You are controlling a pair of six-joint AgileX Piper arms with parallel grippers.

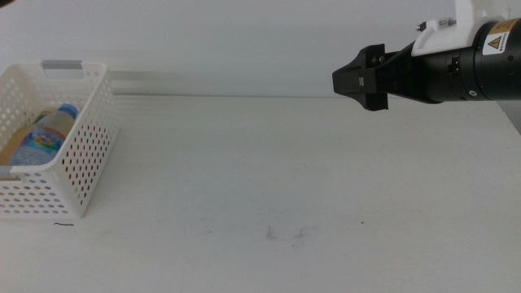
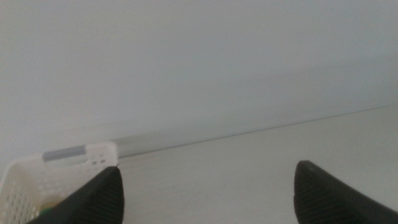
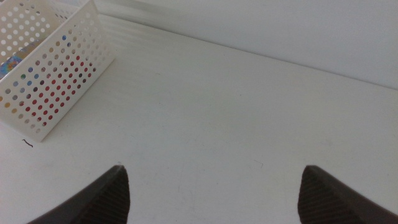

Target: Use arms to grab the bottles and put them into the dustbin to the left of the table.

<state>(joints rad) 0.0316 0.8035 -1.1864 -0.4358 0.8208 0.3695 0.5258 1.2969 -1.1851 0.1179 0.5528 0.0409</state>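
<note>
Right gripper (image 1: 358, 80) at 2 o'clock, released, empty; bottles (image 1: 45, 134) binned in dustbin (image 1: 81, 175). Retract straight, stay high.

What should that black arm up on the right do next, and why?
Probably just pull back and rest. The right gripper hangs above the table with open jaws holding nothing, no bottle stands on the tabletop, and the water bottle already lies in the dustbin. The left gripper waits, open, near the dustbin.

Dustbin (image 1: 77, 167) cut by left edge (middle view); bottles (image 1: 45, 134) inside half hidden.
</note>
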